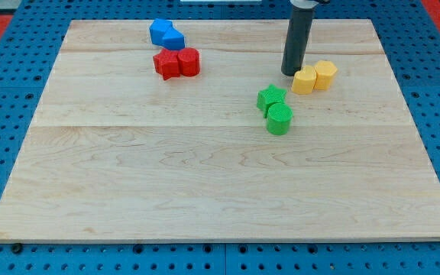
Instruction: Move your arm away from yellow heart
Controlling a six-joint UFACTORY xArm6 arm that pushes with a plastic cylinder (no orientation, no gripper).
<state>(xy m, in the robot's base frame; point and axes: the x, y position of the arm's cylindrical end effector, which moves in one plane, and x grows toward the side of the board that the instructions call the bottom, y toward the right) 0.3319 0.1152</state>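
The rod's tip [291, 73] rests on the worktop [205, 183] at upper right, just left of the yellow heart [305, 80]; it grips nothing.

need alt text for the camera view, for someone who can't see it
My tip rests on a wooden board, right beside the left edge of two touching yellow blocks near the view's top right. Below them sit a green star and a green cylinder; red blocks and blue blocks cluster at top left.

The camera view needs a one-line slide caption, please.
My tip rests beside the yellow heart on the wooden board.
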